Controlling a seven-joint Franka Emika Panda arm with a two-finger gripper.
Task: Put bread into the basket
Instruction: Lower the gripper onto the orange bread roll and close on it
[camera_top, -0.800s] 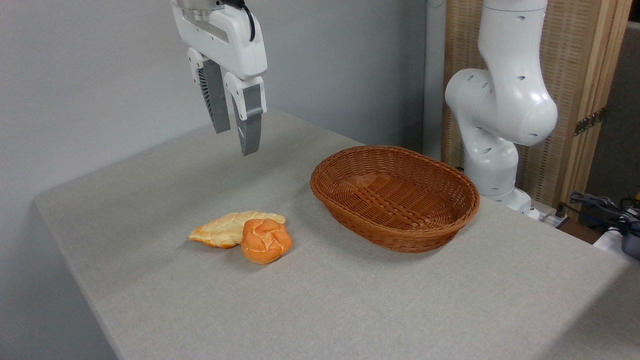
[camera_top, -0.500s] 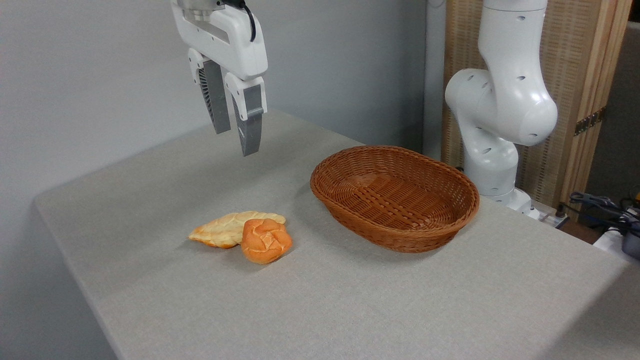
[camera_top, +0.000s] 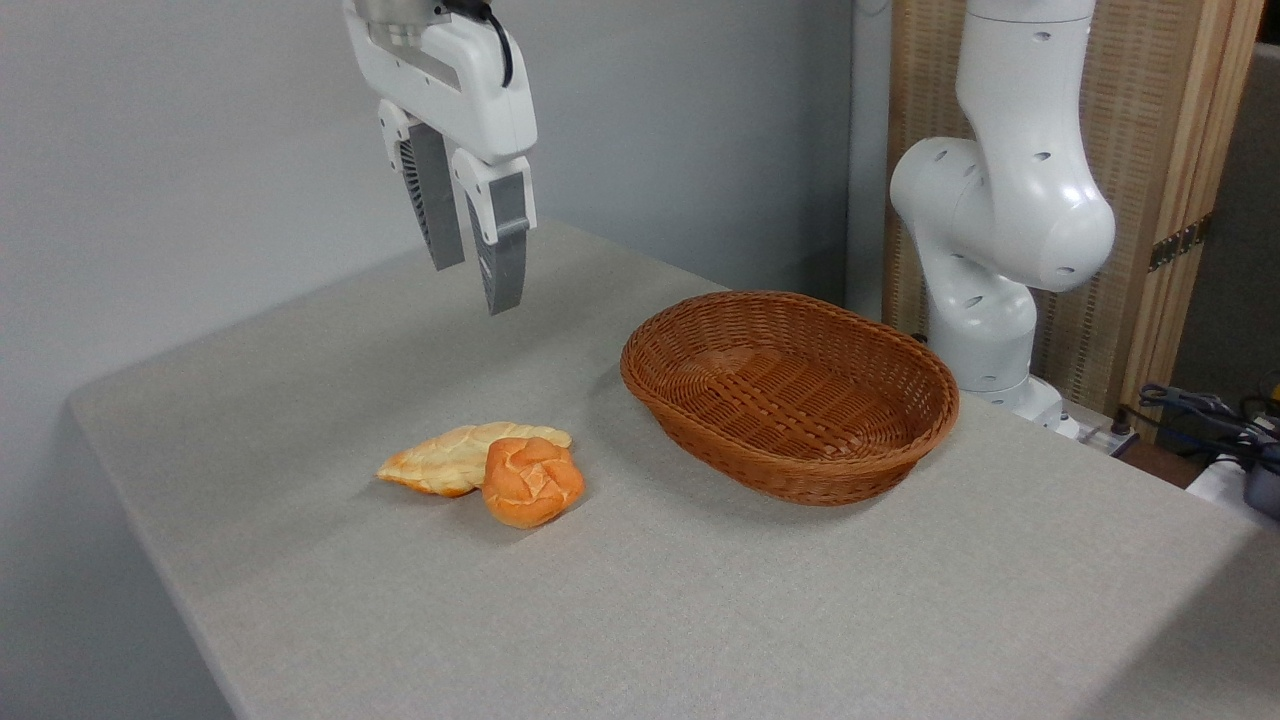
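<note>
The bun (camera_top: 532, 482) sits on the table (camera_top: 700, 600), touching the flat loaf (camera_top: 455, 457), left of the empty basket (camera_top: 790, 395). The gripper (camera_top: 477, 285) hangs high above, parted and holding nothing; it should descend centred over the bun alone, avoiding the loaf.

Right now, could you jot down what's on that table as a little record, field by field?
pincer: pincer hangs in the air above the table, open, holding nothing
round bun: orange-brown bun on the table, touching the pale leaf-shaped bread
basket: brown wicker basket, nothing in it, right of the breads
task progress: bun not yet picked up
</note>
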